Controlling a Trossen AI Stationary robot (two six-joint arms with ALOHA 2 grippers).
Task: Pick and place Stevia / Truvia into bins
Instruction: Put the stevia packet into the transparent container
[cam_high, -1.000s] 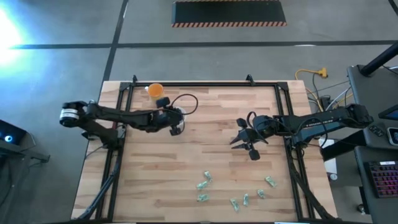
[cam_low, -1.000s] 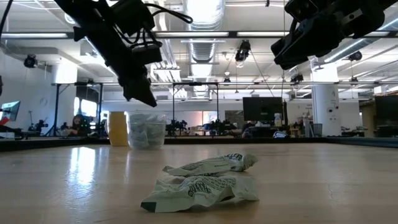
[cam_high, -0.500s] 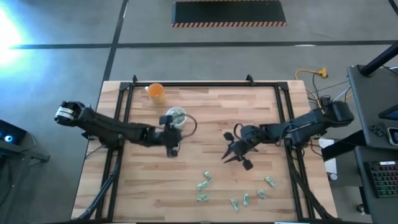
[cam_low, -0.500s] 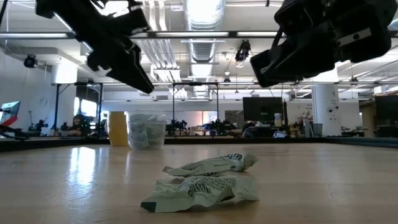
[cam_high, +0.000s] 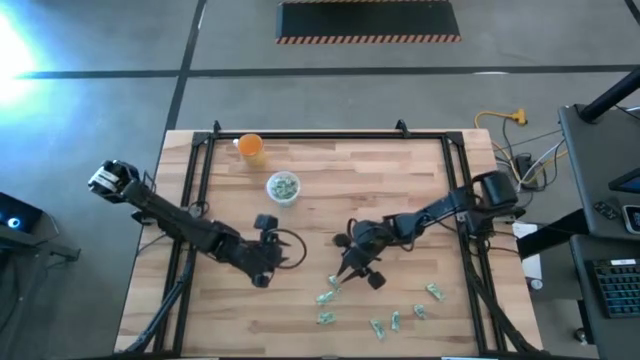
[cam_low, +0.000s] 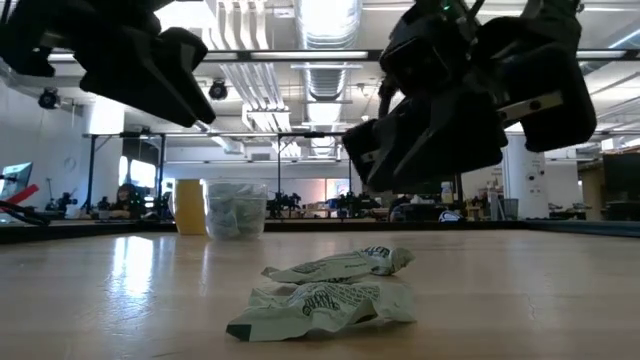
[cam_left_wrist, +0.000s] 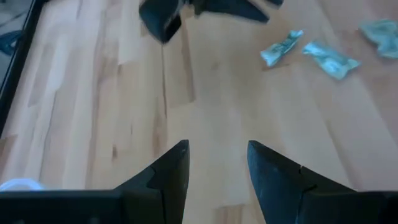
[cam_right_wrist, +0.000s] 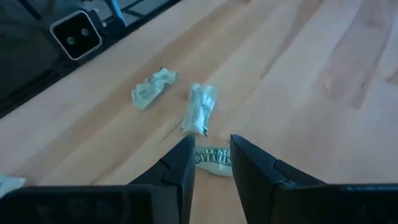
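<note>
Right gripper (cam_high: 342, 278), jaws spread and empty, hovers over loose Stevia sachets (cam_high: 328, 293) near the front edge; lower squarely astride one sachet before closing; left gripper (cam_high: 262, 277), also spread, waits nearby; clear cup (cam_high: 283, 187) well behind.

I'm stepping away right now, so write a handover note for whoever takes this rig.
Left claw: open, empty, above bare wood.
Right claw: open, empty, over the nearest sachet.
Clear cup: already holds sachets; it stands near the orange cup.
Left to do: about seven loose sachets lie along the table's near edge.
</note>
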